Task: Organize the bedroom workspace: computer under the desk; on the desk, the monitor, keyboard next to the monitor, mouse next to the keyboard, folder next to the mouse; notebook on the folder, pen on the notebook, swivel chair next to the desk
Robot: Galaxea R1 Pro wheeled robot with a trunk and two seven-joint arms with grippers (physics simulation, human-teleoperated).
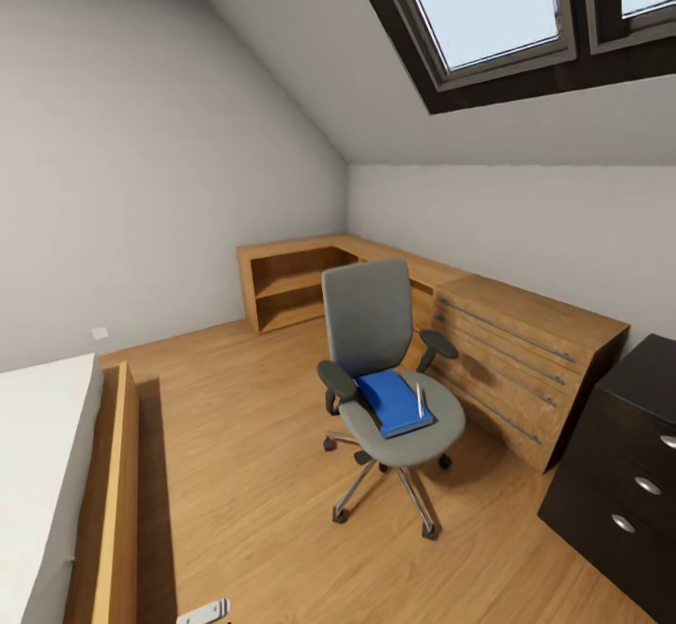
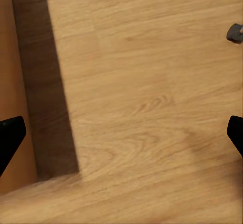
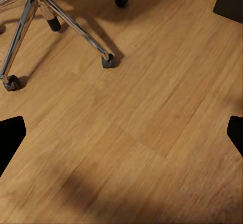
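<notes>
The swivel chair (image 1: 371, 324), grey with black armrests and a chrome wheeled base, stands on the wooden floor mid-room. On its seat lies the blue folder (image 1: 392, 401), and the thin whitish pen (image 1: 419, 399) rests on the folder. The notebook, desk, computer, monitor, keyboard and mouse are out of view. My left gripper (image 2: 121, 133) is open over bare floor, its black fingertips (image 2: 10, 135) far apart. The right gripper (image 3: 121, 133) is also open above the floor, close to the chair's chrome base (image 3: 45, 11).
A wooden drawer unit (image 1: 526, 352) and an open wooden shelf (image 1: 291, 286) line the far walls behind the chair. At the right is a black chest of drawers (image 1: 629, 455). A bed with a wooden frame (image 1: 113, 493) fills the left. Open floor lies between.
</notes>
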